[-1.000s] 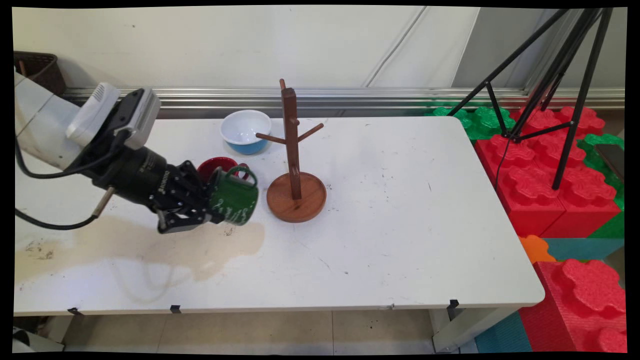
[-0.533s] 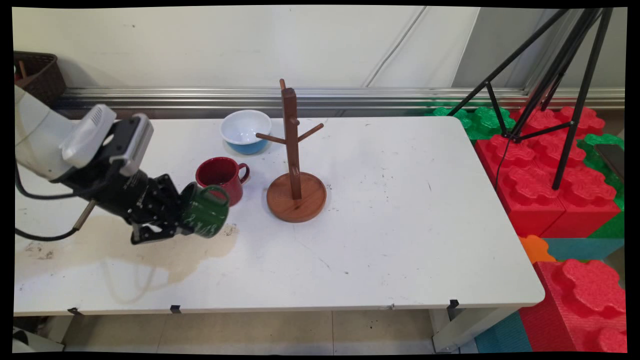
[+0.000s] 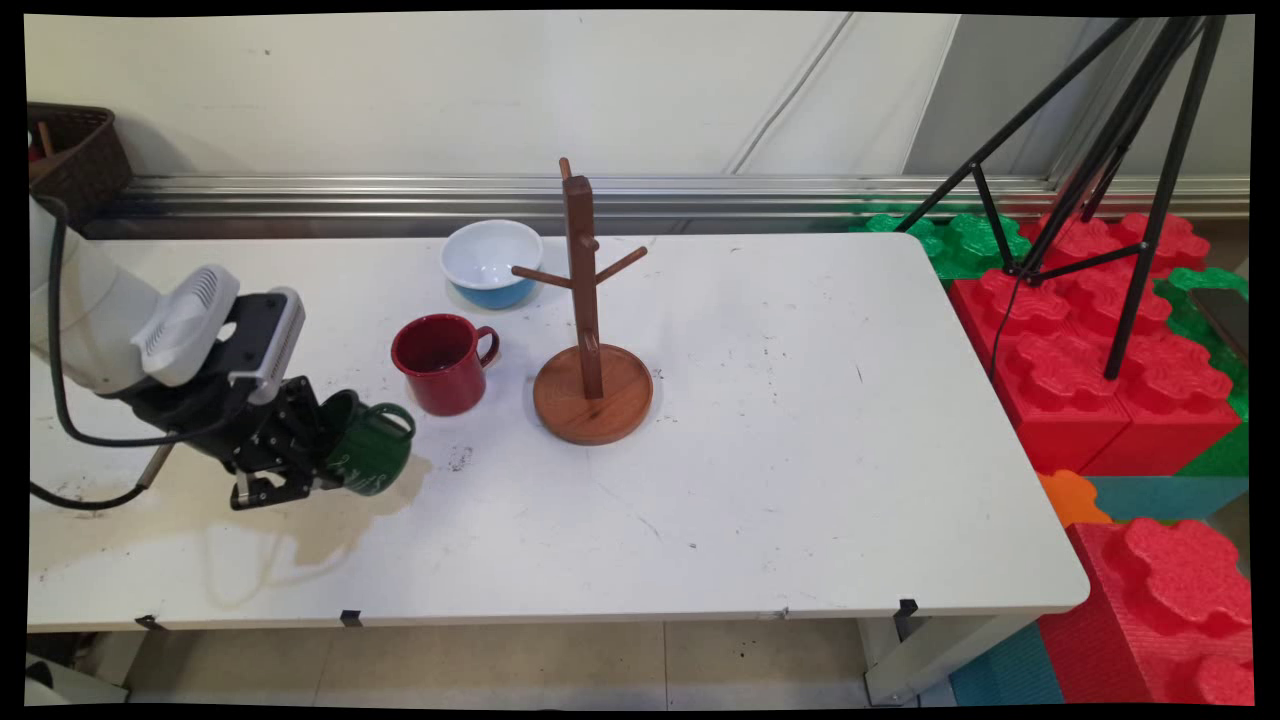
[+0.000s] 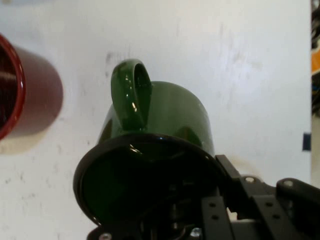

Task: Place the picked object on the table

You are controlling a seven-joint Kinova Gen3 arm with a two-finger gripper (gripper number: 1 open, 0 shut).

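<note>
**Green mug held on its side above the table**

The black two-finger gripper is clamped on the rim of a glossy green enamel mug, one finger inside the mouth and one outside, over the near left part of the white table. The mug lies tipped, mouth toward the hand and handle uppermost, just clear of the tabletop. It looks rigid, light and slick, so a rim pinch could slip; the handle loop offers a surer hold. A red enamel mug stands upright near it, a wooden mug tree with round base beyond, and a white-and-blue bowl at the back.
</note>
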